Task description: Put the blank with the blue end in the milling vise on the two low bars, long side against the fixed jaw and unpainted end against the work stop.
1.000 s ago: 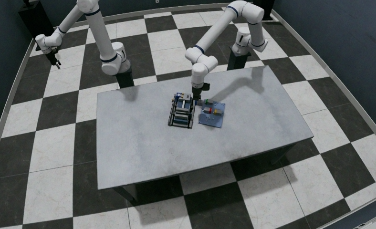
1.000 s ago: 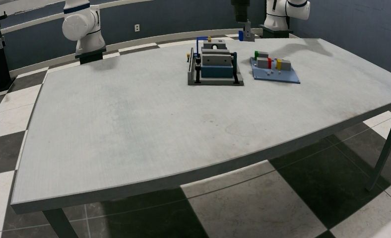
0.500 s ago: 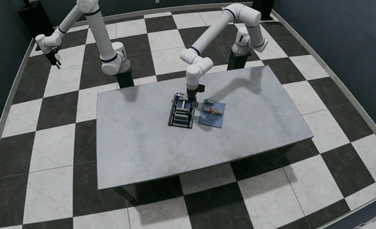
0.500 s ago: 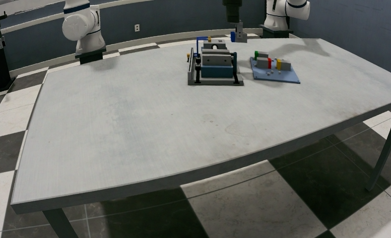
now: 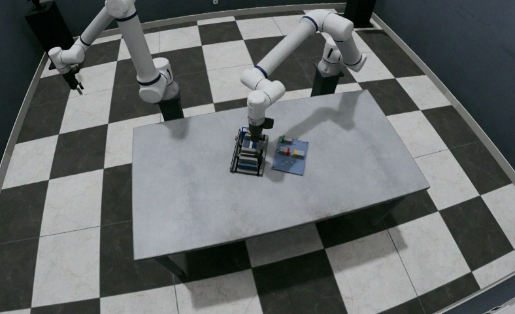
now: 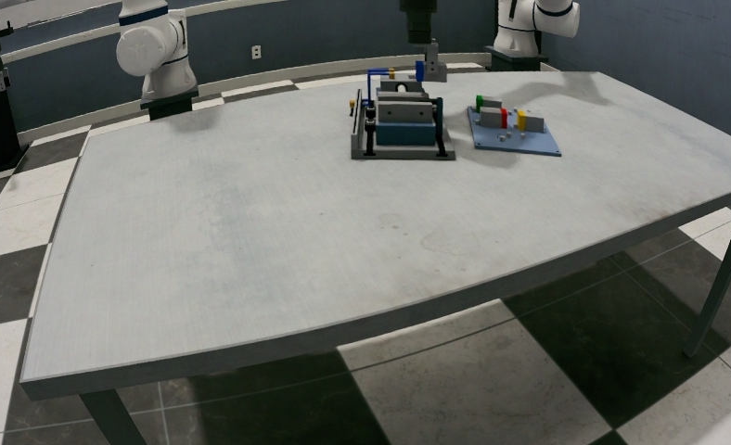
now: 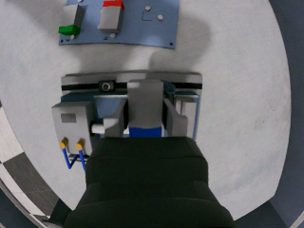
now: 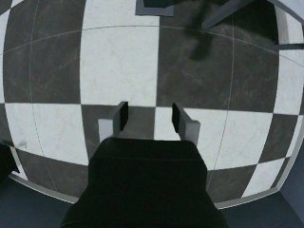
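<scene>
My left gripper (image 7: 144, 107) is shut on the blank with the blue end (image 7: 145, 97) (image 6: 440, 73). It holds the blank level above the milling vise (image 7: 130, 76) (image 6: 403, 156), over the space between the jaws. In the left wrist view the blue end points toward the gripper body and the grey unpainted end points away. The fixed jaw (image 6: 405, 111) (image 7: 191, 111) is the hoseless end block, right of the fingers in the left wrist view. The two low bars and the work stop are hidden or cannot be made out. My right gripper (image 8: 149, 111) (image 5: 80, 87) is open and empty, far from the table.
A blue plate (image 6: 524, 146) (image 7: 142, 38) beside the vise carries blanks with green (image 6: 490, 103) (image 7: 71, 19), red (image 6: 490, 117) (image 7: 110, 20) and yellow (image 6: 533, 122) ends, none knocked over. The hose block (image 7: 73, 125) and its blue hoses (image 7: 67, 159) stand at the vise's other end.
</scene>
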Controlling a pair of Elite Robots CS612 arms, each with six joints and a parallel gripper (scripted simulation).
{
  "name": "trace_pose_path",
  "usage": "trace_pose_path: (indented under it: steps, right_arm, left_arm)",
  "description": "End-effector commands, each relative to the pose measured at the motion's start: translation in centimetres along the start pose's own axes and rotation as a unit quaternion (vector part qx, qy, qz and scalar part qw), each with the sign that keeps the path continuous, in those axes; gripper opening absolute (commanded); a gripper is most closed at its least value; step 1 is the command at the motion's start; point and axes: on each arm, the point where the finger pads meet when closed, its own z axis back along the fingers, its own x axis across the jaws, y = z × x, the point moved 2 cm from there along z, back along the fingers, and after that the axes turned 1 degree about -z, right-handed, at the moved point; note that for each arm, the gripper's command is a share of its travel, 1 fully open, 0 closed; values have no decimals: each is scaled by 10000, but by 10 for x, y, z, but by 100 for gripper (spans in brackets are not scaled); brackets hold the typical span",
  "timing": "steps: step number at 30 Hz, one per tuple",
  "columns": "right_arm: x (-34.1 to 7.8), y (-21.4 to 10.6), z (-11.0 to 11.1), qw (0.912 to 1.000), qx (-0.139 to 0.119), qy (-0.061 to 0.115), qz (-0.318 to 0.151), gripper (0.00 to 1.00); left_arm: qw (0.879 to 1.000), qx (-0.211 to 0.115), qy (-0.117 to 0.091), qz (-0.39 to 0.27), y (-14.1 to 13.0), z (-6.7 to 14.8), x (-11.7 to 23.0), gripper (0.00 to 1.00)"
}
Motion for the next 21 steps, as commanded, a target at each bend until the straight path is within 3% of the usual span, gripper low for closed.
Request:
trace_pose_path:
  steps: [1, 21]
  right_arm:
    - [0, -1, 1, 10000, -10, 2, 0, 100]
    - [0, -1, 1, 10000, -10, 2, 0, 100]
  left_arm:
    - [10000, -5, -8, 0, -10, 1, 7, 0]
    - [10000, -5, -8, 0, -51, 1, 32, 0]
